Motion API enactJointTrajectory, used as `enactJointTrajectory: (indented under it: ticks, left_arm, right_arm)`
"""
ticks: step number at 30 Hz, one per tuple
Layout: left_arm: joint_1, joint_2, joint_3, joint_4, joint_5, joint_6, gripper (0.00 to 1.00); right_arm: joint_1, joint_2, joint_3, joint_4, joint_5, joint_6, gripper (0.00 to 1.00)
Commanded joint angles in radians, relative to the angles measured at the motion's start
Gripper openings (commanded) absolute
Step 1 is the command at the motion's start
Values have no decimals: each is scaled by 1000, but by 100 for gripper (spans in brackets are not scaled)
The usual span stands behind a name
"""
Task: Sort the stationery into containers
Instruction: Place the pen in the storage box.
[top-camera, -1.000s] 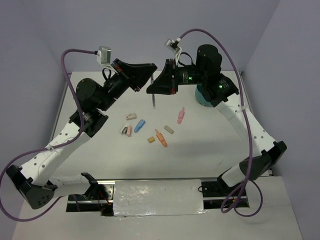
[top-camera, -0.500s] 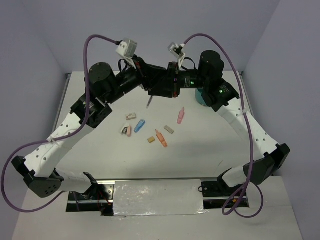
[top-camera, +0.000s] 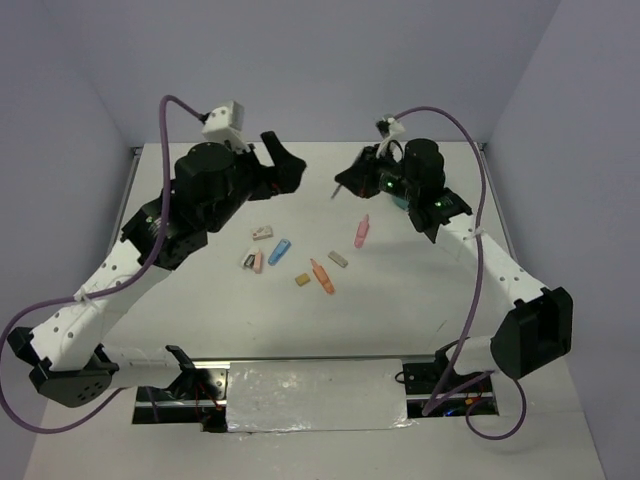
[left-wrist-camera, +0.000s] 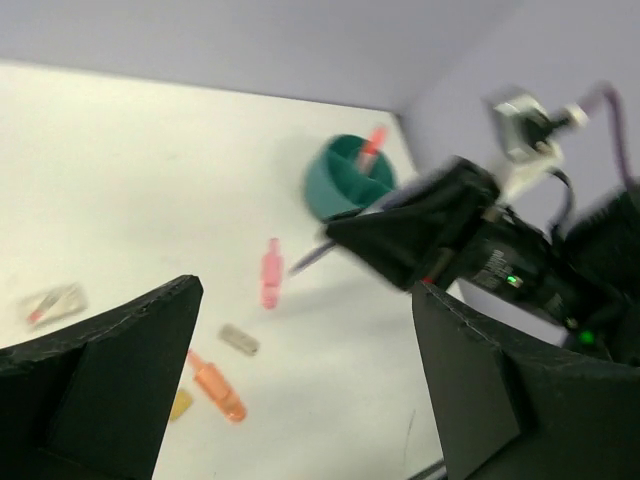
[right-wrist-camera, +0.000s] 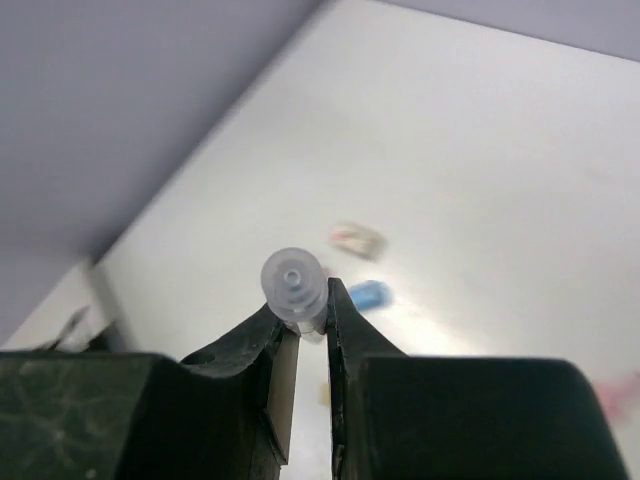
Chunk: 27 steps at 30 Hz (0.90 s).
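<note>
My right gripper (top-camera: 347, 182) hangs above the table's back, shut on a thin dark pen (top-camera: 335, 190) that slants down to the left. In the right wrist view its fingers (right-wrist-camera: 335, 310) pinch the pen's clear round end (right-wrist-camera: 293, 283). The teal cup (left-wrist-camera: 349, 178) stands behind it with a pink pen (left-wrist-camera: 372, 148) inside. My left gripper (top-camera: 288, 165) is open and empty, a short way left of the pen. On the table lie a pink marker (top-camera: 361, 231), a grey block (top-camera: 338, 259), an orange marker (top-camera: 320, 275), a tan block (top-camera: 302, 280) and a blue block (top-camera: 279, 251).
More small pieces lie left of the blue block: a pink one (top-camera: 258, 262) and two pale ones (top-camera: 263, 233). Walls close the table at the back and both sides. Purple cables loop above both arms.
Both grippers met at the pen; the left one has let go, opened wide and pulled back left. The right gripper has carried the pen to the right, toward the cup.
</note>
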Motion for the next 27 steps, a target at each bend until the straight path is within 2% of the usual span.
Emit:
enactJointTrajectory:
  ticks: [1,6,7,11,16,23,27]
  left_arm:
    - [74,-53,33,-206,-206,-163,99]
    - [133,-46,-65,-232,1,-100,99]
    - [133,-40,-85,-223,75,-81,99]
    - [136,-38,-185,-186,213,-53,99]
    - [137,-78,-277,-140,253,-21,99]
    - [137,-30,-230,-203,247,13,99]
    - [137,0,-204,-244,197,9,99]
  right_arm:
    - [-83,-28,-66,142,440,-57,0]
    - [-256,122,-7,191,629,-89,0]
    - [-270,149,33,188,643,-105,0]
    - [-333,290,134,176,613,-172,0]
    - [-385,367,177,203,634,-224,0]
    - [-402,435,182,219,596,-209,0]
    - [-402,456,173,206,619,-204,2]
